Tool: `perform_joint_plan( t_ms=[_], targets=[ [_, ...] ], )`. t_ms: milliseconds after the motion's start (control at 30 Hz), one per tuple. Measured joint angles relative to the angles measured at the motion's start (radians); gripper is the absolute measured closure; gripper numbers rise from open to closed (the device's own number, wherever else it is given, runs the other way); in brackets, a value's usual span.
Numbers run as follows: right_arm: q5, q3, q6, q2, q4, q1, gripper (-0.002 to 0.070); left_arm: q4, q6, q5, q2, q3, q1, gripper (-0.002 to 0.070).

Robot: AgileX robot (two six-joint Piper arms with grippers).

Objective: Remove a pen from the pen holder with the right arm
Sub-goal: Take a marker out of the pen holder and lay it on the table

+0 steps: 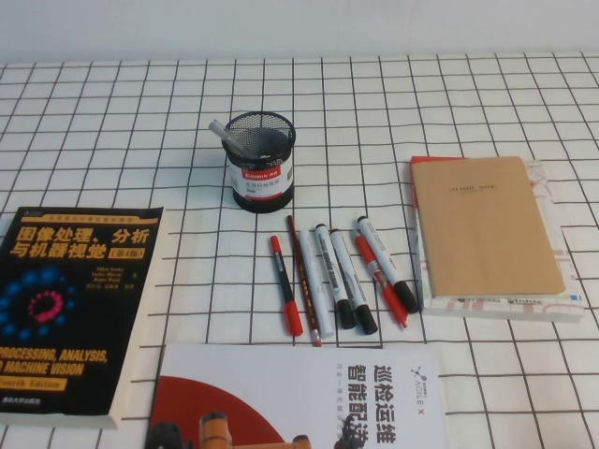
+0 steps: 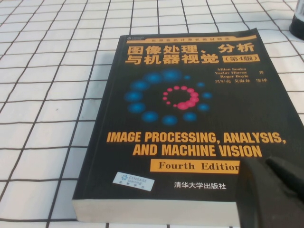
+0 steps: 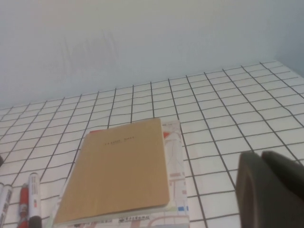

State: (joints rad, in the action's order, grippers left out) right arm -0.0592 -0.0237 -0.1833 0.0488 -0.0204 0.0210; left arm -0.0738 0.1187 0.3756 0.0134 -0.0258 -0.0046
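Note:
A black mesh pen holder [image 1: 260, 161] stands upright at mid table, with one grey pen [image 1: 229, 137] leaning out of it to the left. In front of it several pens lie side by side: a red pen [image 1: 286, 285], a brown pencil [image 1: 303, 279] and white markers [image 1: 352, 281]. My right gripper [image 3: 260, 156] is shut and empty; it hovers over bare cloth to the right of the brown notebook [image 3: 121, 168], far from the holder. My left gripper [image 2: 265, 161] is shut, in front of the black book [image 2: 190, 128]. Neither gripper shows in the high view.
The black textbook [image 1: 70, 309] lies at the front left. At the right, the brown notebook [image 1: 485, 224] rests on a white booklet. A white and red booklet [image 1: 299, 398] lies at the front edge. A checked cloth [image 1: 112, 122] covers the table.

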Motion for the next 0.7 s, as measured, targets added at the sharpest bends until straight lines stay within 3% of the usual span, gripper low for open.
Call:
perform_joint_plan(
  t_ms=[400, 700],
  targets=[
    [-0.103, -0.002, 0.002, -0.056, 0.008, 0.020, 0.0692, 0.000, 0.000, 0.000, 0.000, 0.000, 0.000, 0.0679],
    [-0.162, -0.002, 0.213, -0.056, -0.031, 0.020, 0.0692, 0.000, 0.000, 0.000, 0.000, 0.000, 0.000, 0.0680]
  ],
)
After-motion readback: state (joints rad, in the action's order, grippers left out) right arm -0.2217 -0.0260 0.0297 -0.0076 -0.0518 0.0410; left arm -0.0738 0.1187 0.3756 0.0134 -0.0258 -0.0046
